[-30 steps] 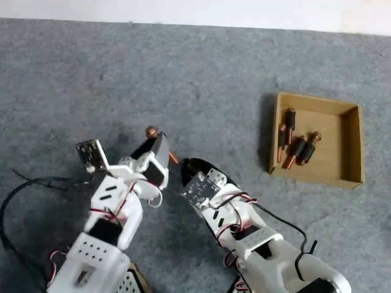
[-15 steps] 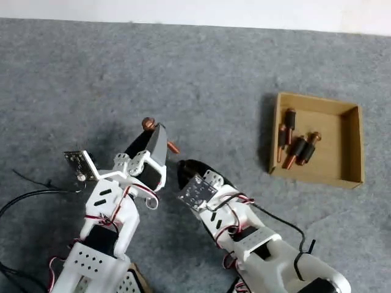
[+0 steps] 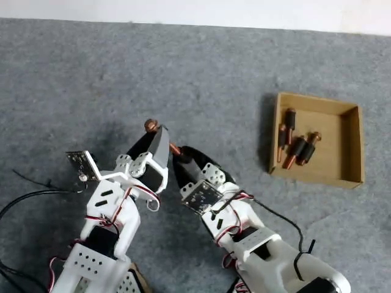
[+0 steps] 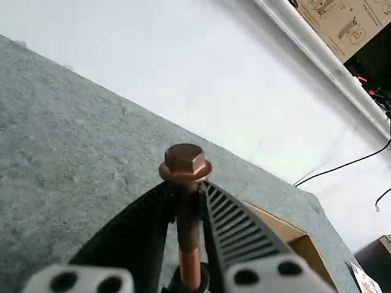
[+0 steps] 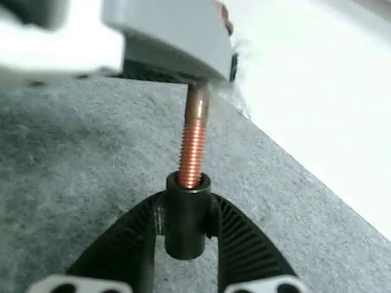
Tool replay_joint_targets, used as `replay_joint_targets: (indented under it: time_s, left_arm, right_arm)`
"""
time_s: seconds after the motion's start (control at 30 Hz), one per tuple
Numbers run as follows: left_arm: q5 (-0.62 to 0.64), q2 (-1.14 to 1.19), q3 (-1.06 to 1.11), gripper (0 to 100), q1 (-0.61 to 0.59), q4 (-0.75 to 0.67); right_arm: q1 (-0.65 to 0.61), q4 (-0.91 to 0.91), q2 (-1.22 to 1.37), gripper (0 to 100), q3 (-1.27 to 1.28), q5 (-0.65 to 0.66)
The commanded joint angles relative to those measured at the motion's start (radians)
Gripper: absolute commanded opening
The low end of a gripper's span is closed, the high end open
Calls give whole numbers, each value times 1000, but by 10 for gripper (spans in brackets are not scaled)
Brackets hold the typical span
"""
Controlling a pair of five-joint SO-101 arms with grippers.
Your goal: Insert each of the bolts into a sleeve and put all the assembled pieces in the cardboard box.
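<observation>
My left gripper [image 3: 160, 139] is shut on a copper bolt [image 3: 151, 126], whose hex head [image 4: 185, 163] sticks out past the fingertips of the left gripper [image 4: 188, 190]. My right gripper [image 3: 183, 159] is shut on a black sleeve [image 5: 187, 217], just to the right of the left one. The bolt's threaded end [image 5: 193, 149] sits in the sleeve's mouth. The cardboard box [image 3: 351, 146] lies at the right with four assembled pieces [image 3: 297, 146] inside.
Grey felt covers the table. A white wall edge runs along the far side. The box's corner [image 4: 275, 223] shows behind the left gripper. Black cables trail at the lower left [image 3: 24, 189].
The left arm rose slightly with the bolt. The right gripper advanced with the sleeve until the bolt's tip met the sleeve's opening.
</observation>
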Motion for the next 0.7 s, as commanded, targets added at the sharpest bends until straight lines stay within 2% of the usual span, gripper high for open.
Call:
replay_joint_targets:
  time_s: [0.0, 0.17, 0.3, 0.43, 0.67]
  left_arm:
    - [-9, -16, 24, 4, 13, 2]
    - [-11, -16, 25, 4, 16, 5]
    - [-107, -7, 25, 4, 50, 17]
    - [-198, -16, 25, 4, 120, 140]
    - [-241, -15, 25, 4, 148, 210]
  right_arm:
    - [-8, -41, -19, 5, 48, 8]
    - [-7, -41, -27, 5, 50, 8]
    - [-4, -41, -28, 5, 51, 8]
    - [10, -41, -27, 5, 51, 5]
    - [15, -42, -28, 5, 51, 6]
